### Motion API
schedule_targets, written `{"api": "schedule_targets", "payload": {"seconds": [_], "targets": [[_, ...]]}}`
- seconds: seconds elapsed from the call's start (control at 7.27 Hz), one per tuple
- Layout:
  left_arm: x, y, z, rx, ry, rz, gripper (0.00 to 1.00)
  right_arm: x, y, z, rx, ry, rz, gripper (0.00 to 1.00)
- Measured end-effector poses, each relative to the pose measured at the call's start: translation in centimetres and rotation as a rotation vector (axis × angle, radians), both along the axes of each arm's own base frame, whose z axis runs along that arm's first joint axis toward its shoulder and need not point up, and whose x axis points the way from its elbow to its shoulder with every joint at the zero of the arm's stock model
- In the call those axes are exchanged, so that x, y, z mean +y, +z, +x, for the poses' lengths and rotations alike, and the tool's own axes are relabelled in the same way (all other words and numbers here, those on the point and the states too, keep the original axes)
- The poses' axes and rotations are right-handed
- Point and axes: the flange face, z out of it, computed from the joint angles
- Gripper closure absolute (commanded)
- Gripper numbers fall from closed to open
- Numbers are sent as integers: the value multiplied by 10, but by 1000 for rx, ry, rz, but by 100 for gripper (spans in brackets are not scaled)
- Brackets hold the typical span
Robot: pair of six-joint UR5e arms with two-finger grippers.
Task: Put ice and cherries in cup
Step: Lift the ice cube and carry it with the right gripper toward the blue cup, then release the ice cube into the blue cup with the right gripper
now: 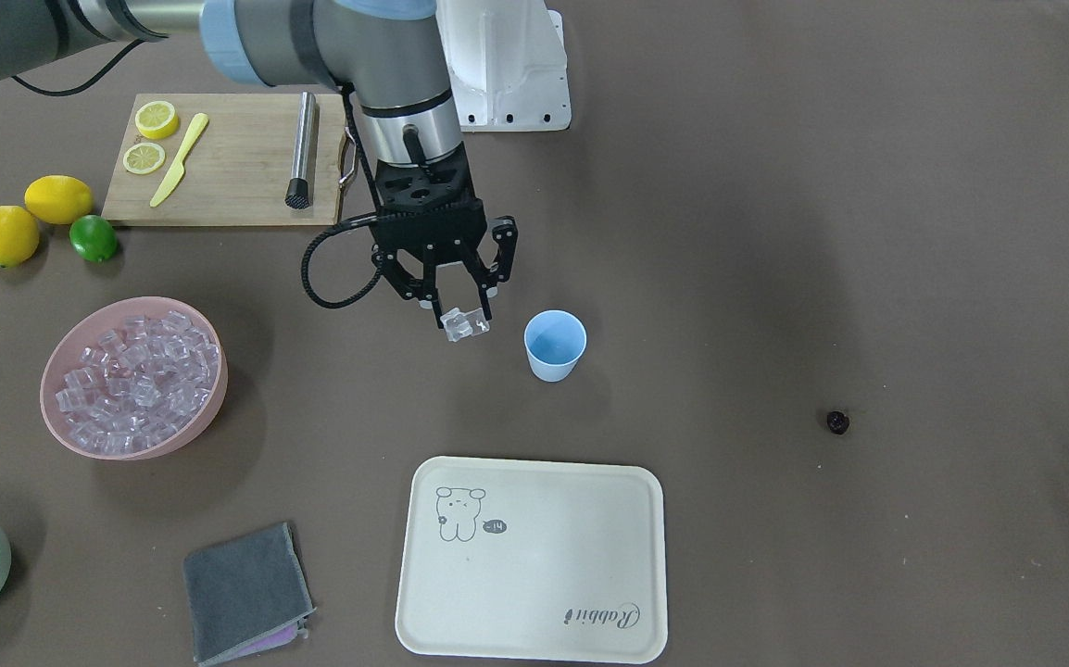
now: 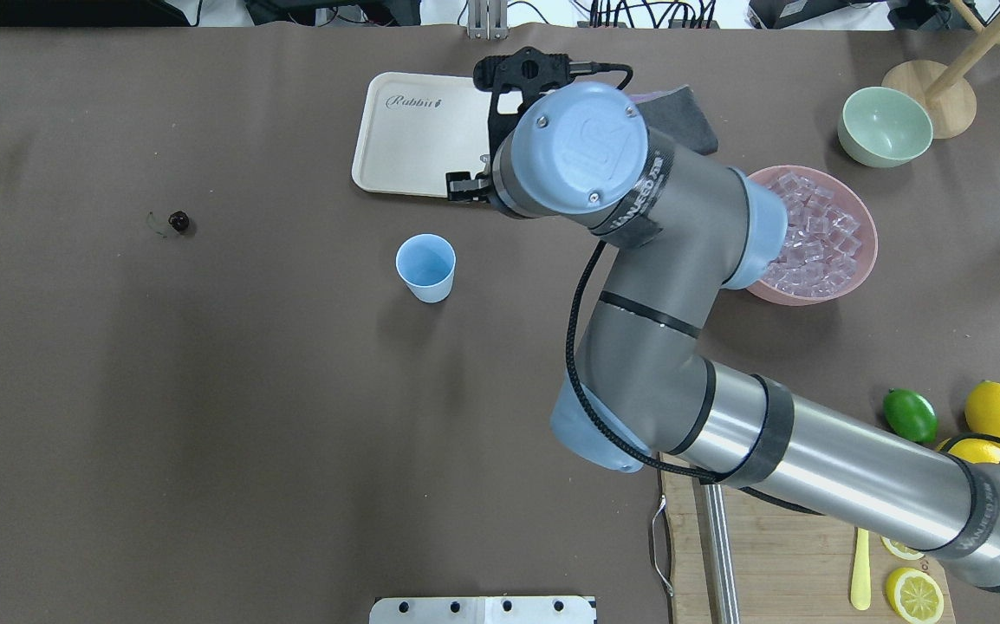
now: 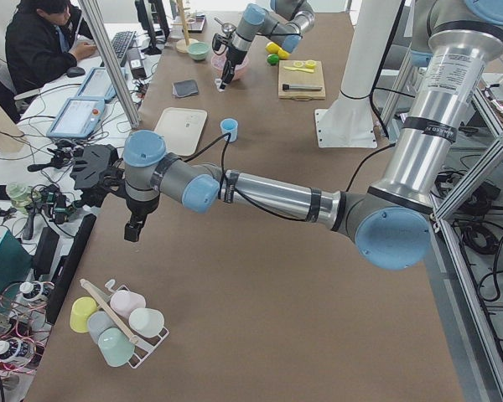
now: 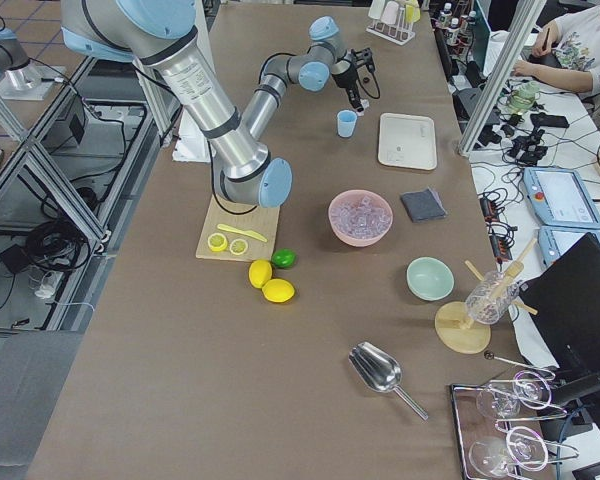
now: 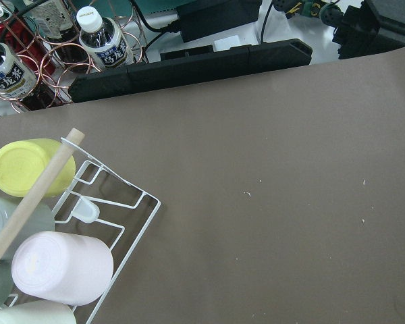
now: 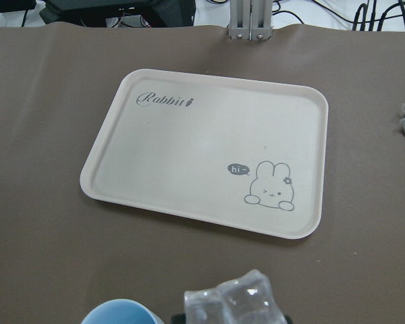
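the right tool (image 1: 462,313) is gripping two small clear glossy ice cubes (image 1: 466,324) between its black fingertips, its jaws standing narrow around the cubes. tool and cubes are hanging above the brown surface (image 1: 775,232), just beside the small light blue tapered plastic cup (image 1: 554,345), on the cup's side toward the robot's right, and the cubes are not touching the cup. in the right wrist view the cubes are showing next to the cup's rim, not over its mouth. the cup is standing upright on the surface with its open mouth facing up.

the tiny dark purple-black round cherry (image 1: 836,422) is lying on the surface well apart from the cup, toward the robot's left. the wide pink bowl (image 1: 184,436) is sitting well apart from the cup toward the robot's right, holding a heap of clear ice cubes (image 1: 136,382). the cream rectangular tray with a rabbit drawing (image 1: 534,593) is lying near the cup, on the side away from the robot's base.

the left tool (image 3: 132,232) is hanging far from the cup, showing only in the left side view, so i cannot tell how its jaws are standing.
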Motion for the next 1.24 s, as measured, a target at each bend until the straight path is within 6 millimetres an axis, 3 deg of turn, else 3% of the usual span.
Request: {"api": "schedule_targets", "payload": {"seconds": [0.41, 0.83, 1.24], "targets": [[8, 2, -1, 1, -2, 0, 2, 16, 0, -63, -10, -24, 52, 100], [19, 8, -5, 1, -7, -6, 2, 22, -11, -87, -18, -40, 70, 100], [26, 16, -11, 0, -16, -17, 2, 17, -8, -105, -45, -73, 162, 100]]}}
